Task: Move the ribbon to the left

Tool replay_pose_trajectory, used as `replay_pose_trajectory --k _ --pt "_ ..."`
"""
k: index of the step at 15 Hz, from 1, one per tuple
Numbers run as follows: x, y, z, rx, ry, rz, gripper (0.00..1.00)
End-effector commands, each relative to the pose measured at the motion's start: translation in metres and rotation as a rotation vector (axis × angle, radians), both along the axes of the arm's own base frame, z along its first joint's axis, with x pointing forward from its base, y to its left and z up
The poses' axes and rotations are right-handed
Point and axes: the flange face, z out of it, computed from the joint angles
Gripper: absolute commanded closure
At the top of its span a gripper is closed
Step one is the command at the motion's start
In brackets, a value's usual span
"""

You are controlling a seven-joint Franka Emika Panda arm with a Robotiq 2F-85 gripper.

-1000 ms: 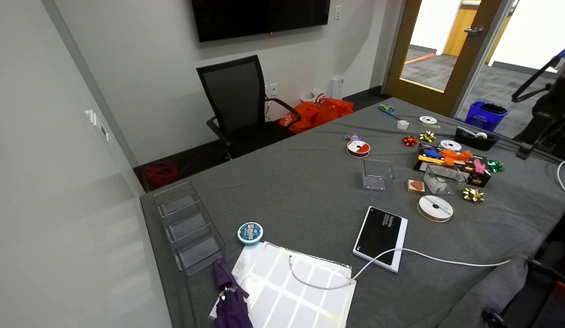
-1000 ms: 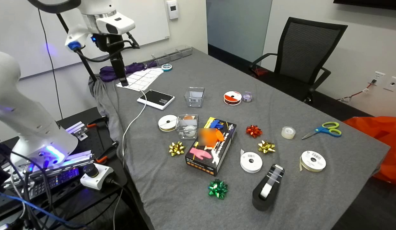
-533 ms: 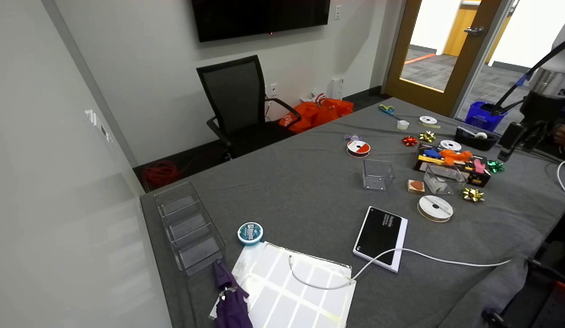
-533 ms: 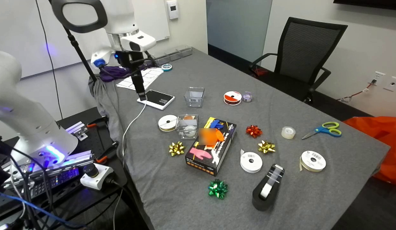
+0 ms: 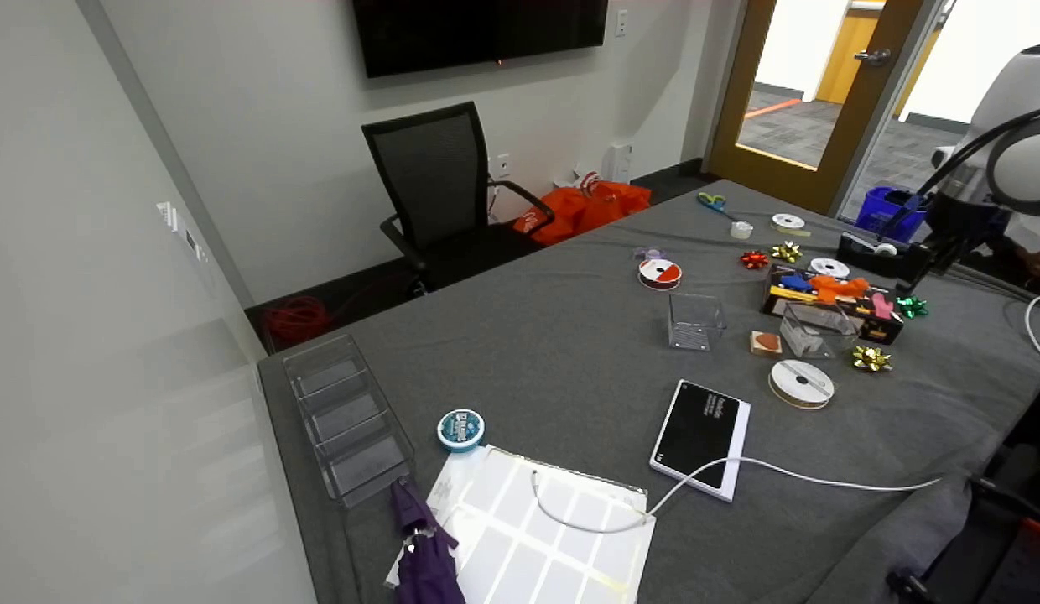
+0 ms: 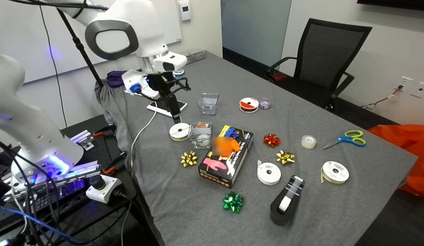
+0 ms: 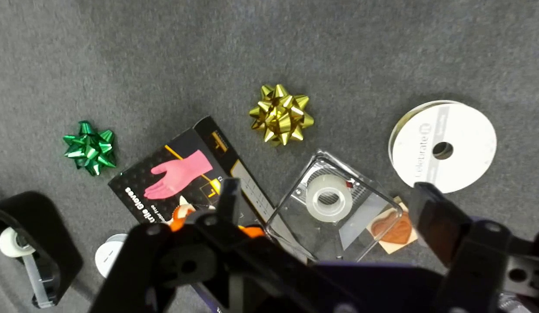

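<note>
Two moves to make, probably: shift the tool (image 7: 327, 191) sideways to centre over the ribbon spool (image 7: 467, 150), likely the one meant among several and lying just outside the jaws' spread in the wrist view, then lower straight and pinch across the rim before any leftward carry, clearing the transparent container (image 7: 295, 213) beneath the gap. Wide apart at the jaws, gripping nothing, and hanging above the surface (image 7: 187, 52); pointing down at a slight slant in an exterior view, with the arm (image 6: 150, 34) arched above the tool.
</note>
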Motion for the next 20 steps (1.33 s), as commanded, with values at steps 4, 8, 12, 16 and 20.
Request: replay_pose_trajectory --k 4,8,12,16,20 --pt "-0.002 -0.019 -0.02 0.02 -0.014 0.076 0.0" --pt "-0.001 -0.019 -0.021 0.026 -0.013 0.076 0.0" --pt "-0.007 -0.02 -0.025 0.063 -0.027 0.073 0.0" --pt "-0.01 -0.023 -0.048 0.182 -0.068 0.01 0.0" --pt "0.0 -0.03 -0.058 0.207 -0.066 -0.015 0.0"
